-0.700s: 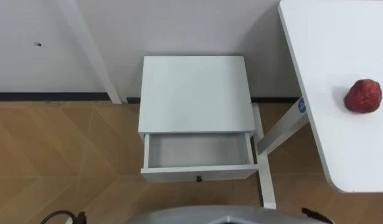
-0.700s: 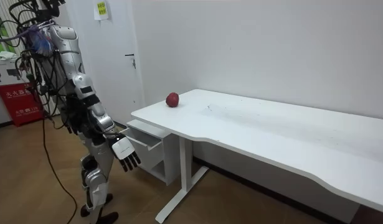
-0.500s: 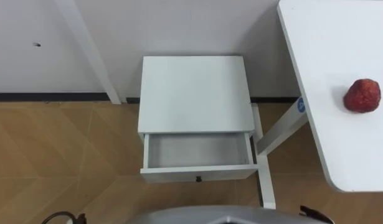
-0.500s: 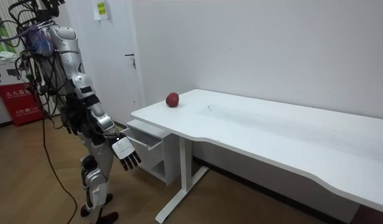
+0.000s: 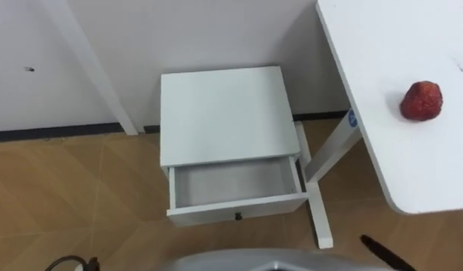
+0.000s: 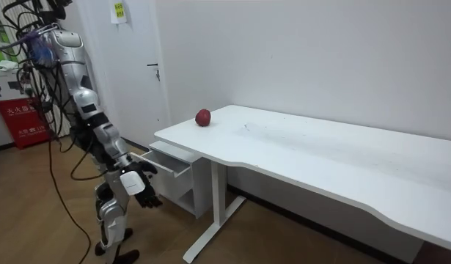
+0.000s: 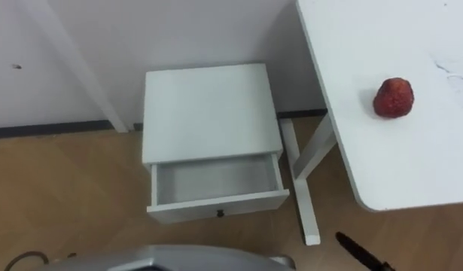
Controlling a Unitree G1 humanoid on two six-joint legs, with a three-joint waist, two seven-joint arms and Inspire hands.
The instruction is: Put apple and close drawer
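The right hand (image 6: 134, 183) has dropped back, fingers slack and empty; the apple (image 5: 421, 100) sits untouched on the desk (image 5: 427, 165) at right, the drawer (image 5: 239, 206) open, both steps remaining.

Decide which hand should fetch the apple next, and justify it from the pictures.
Right. The apple lies on the table at the robot's right, and the right hand shows at the lower right, on that same side.
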